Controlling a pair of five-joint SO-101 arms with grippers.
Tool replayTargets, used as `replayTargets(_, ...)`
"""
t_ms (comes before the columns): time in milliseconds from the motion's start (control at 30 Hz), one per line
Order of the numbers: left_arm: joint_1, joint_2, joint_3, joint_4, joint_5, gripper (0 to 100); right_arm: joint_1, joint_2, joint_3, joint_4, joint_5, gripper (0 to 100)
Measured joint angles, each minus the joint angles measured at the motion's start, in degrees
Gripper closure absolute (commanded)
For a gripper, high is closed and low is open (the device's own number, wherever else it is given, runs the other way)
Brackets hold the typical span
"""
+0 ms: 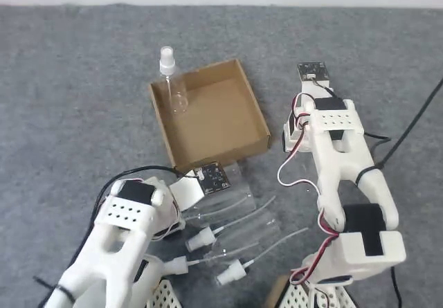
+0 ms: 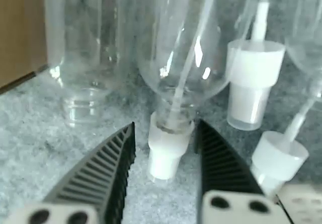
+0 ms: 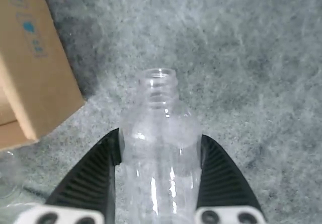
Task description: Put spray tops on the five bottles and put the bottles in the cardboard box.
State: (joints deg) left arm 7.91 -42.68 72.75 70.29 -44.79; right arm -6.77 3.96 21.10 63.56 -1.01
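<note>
A clear bottle [image 1: 173,79] with a white spray top stands in the far left corner of the cardboard box [image 1: 214,124]. Several clear bottles [image 1: 232,207] lie on the carpet between the arms, with loose white spray tops [image 1: 197,239] among them. My left gripper [image 2: 165,128] is open, its jaws on either side of a loose white spray top [image 2: 166,153] by a lying bottle [image 2: 186,58]. My right gripper [image 3: 160,136] is shut on an uncapped clear bottle [image 3: 160,128] whose open neck points away from it, beside the box's corner [image 3: 30,73].
Grey carpet [image 1: 83,100] covers the table. An uncapped bottle [image 2: 80,83] lies by the box wall [image 2: 17,32]. Two more spray tops [image 2: 251,83] lie close beside the left gripper. The left arm [image 1: 131,211] is near the front edge, the right arm [image 1: 332,135] right of the box.
</note>
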Motion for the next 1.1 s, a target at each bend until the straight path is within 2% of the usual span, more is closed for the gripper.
replayTargets(667,0.0,0.0,0.0,-0.09,0.0,87,0.0,0.0,0.0,0.0,0.0,95.7)
replayTargets(800,0.0,0.0,0.0,-0.09,-1.58,92,0.0,0.0,0.0,0.0,0.0,95.7)
replayTargets(1100,-5.89,0.0,0.0,-0.09,-3.96,93,0.0,0.0,0.0,0.0,0.7,95.7)
